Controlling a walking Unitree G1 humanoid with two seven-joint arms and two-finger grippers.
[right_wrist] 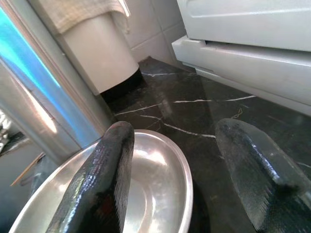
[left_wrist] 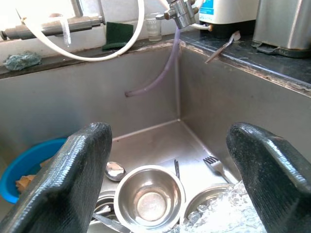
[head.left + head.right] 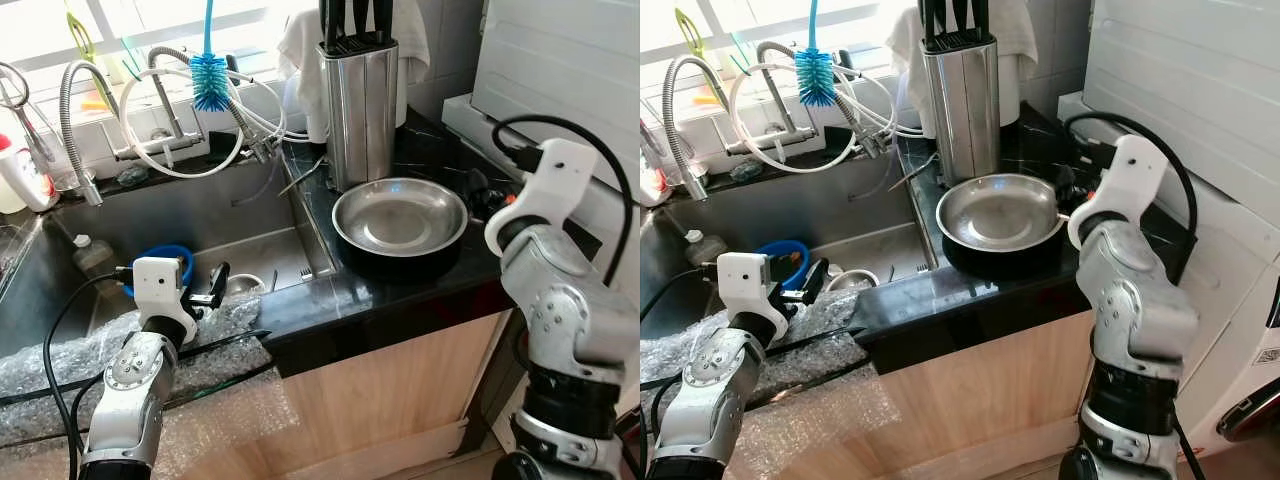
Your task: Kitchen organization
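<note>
Right gripper (image 1: 175, 179) jaws spread wide, gripping nothing, poised over the black worktop (image 3: 440, 150) at the edge of the shallow steel bowl (image 3: 400, 215): one finger (image 1: 99, 179) lies over the bowl's rim, the other (image 1: 257, 170) over bare worktop beside it; whether either touches is not clear. Bowl sits on a dark base just in front of the steel knife block (image 3: 358, 110), which stands to the left of that jaw gap. Left gripper (image 2: 165, 184) jaws also wide open, empty, hanging over the sink (image 3: 200, 215) near its front edge. Straight ahead between those jaws, on the sink floor: a small steel bowl (image 2: 149, 196), a spoon (image 2: 115, 171) just beside it, a fork (image 2: 216, 167) toward the far corner, a blue bowl (image 2: 26, 160) off past one finger. Bubble wrap (image 3: 215, 355) drapes the sink's front edge under the left wrist. Taps and hoses (image 3: 165, 120) along the back wall, blue bottle brush (image 3: 209, 80) hanging above them.
</note>
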